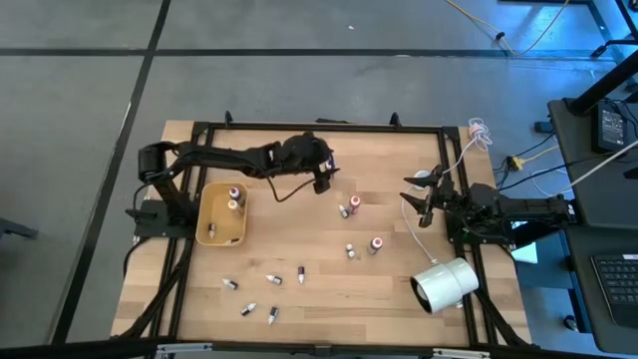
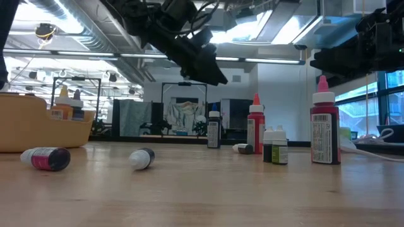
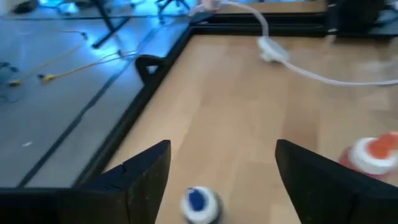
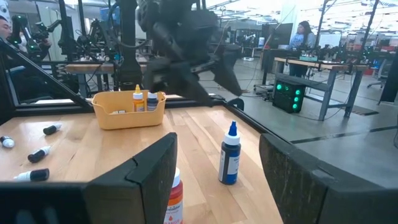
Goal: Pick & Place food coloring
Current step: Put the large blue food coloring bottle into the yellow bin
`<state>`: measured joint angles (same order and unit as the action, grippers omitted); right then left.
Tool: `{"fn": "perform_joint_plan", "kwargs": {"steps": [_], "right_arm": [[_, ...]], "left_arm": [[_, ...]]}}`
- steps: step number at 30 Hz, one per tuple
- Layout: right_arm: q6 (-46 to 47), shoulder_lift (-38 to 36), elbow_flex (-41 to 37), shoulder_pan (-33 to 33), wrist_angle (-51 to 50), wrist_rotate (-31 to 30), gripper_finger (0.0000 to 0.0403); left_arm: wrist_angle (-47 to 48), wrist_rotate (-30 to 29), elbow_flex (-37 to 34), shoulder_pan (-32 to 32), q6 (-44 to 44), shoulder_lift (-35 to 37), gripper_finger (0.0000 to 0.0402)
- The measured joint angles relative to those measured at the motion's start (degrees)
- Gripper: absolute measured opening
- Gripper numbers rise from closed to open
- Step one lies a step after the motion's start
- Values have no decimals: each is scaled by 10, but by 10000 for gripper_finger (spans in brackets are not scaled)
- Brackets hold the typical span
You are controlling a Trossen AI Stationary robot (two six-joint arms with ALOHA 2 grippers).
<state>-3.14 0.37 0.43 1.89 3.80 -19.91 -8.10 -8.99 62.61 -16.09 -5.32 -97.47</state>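
Your left gripper (image 1: pixel 321 184) hangs with its fingers spread wide and empty above the blue-capped bottle (image 3: pixel 199 204), just beyond the tan tray (image 1: pixel 206 214) toward the table's middle; drop off-centre and a fingertip will tip it over. The orange-capped bottle (image 3: pixel 375 154) stands close beside it and could get clipped. Your right gripper (image 1: pixel 427 195) waits, also open and empty, far from the tray.

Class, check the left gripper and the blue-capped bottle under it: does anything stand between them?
Nothing visible does. The left gripper hangs over bare wood with its jaws open, and the blue-capped bottle stands upright in line with the gap. The orange-capped bottle stands off to one side, clear of that line.
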Motion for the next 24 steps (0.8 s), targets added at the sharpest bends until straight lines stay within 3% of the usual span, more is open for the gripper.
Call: {"fn": "perform_joint_plan", "kwargs": {"steps": [4, 9, 12, 17, 24], "right_arm": [[0, 0, 0, 0, 0, 0, 229], [-1, 0, 0, 0, 0, 0, 229], [-4, 0, 0, 0, 0, 0, 229], [-4, 0, 0, 0, 0, 0, 229], [-4, 0, 0, 0, 0, 0, 229]], "left_arm": [[9, -6, 3, -12, 40, 1, 285], [157, -8, 61, -25, 98, 1, 282], [211, 10, 89, -26, 76, -1, 282], [219, 56, 127, -24, 46, -2, 281], [257, 52, 166, -28, 10, -50, 281]]}}
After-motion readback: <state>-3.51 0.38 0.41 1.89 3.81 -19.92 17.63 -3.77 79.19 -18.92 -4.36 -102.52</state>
